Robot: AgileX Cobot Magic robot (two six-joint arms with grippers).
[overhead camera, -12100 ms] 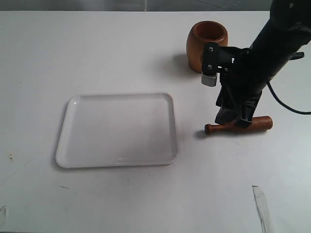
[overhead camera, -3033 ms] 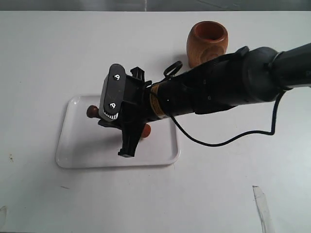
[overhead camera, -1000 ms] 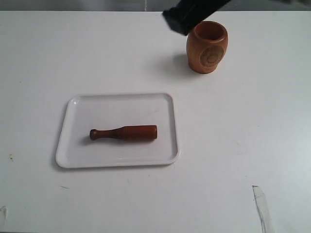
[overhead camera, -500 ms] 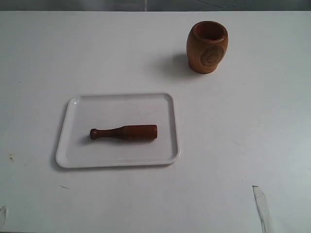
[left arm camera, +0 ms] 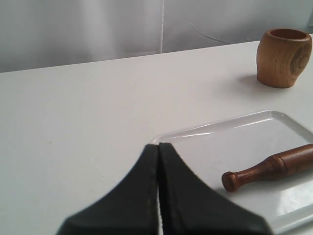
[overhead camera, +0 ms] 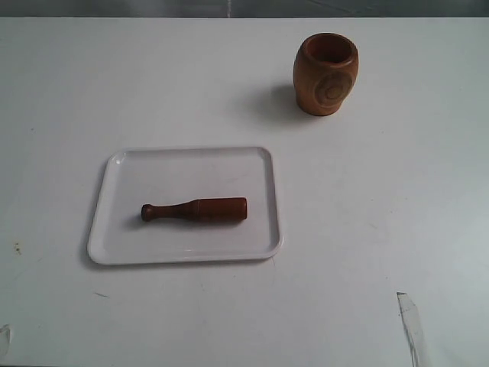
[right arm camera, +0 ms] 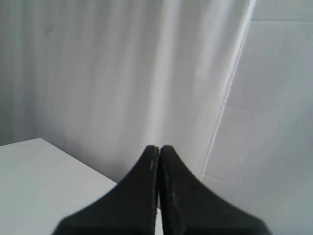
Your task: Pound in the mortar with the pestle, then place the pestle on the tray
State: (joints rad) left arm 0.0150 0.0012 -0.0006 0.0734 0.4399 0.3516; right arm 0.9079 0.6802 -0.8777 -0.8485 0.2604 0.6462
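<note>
The dark reddish-brown pestle (overhead camera: 195,209) lies flat in the white tray (overhead camera: 122,248), knob end to the left. The light brown mortar (overhead camera: 325,73) stands upright at the back right of the table, its carved circle facing front. Neither arm shows in the exterior view. In the left wrist view my left gripper (left arm camera: 159,145) is shut with nothing in it, near the tray (left arm camera: 274,118) rim, with the pestle (left arm camera: 269,167) and the mortar (left arm camera: 283,57) beyond. My right gripper (right arm camera: 159,147) is shut and empty, facing a white curtain away from the objects.
A strip of clear tape (overhead camera: 411,325) lies on the white table (overhead camera: 367,229) at the front right. Small dark specks (overhead camera: 17,247) mark the table at the left. A white curtain (right arm camera: 122,68) hangs behind the table's far edge.
The right arm set the pestle down in the tray and drew back out of the exterior view. Nothing has moved over the last half second.
</note>
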